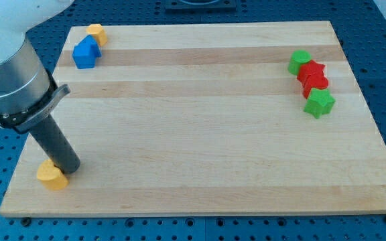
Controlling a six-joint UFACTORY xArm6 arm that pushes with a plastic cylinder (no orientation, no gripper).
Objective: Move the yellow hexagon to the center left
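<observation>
I have the bench (200, 134) in full view, a pale wooden board. My arm comes in over its left edge, and my end effector is only a bare dark rod with no jaws, so it neither opens nor closes on anything. My tip (71, 169) sits near the bottom-left corner, touching or just beside a yellow block (51, 176) on that block's right.

At the right edge sit a green block (299, 62), a red cluster (313, 75) and a green star (319, 103), well apart from me. In the top-left corner a blue block (85, 53) sits just beside the yellow hexagon (97, 33).

My worry is that I am against the wrong yellow piece; pushing here could slide it off the bottom-left corner. Reaching the hexagon later, I could drag the blue block along.
</observation>
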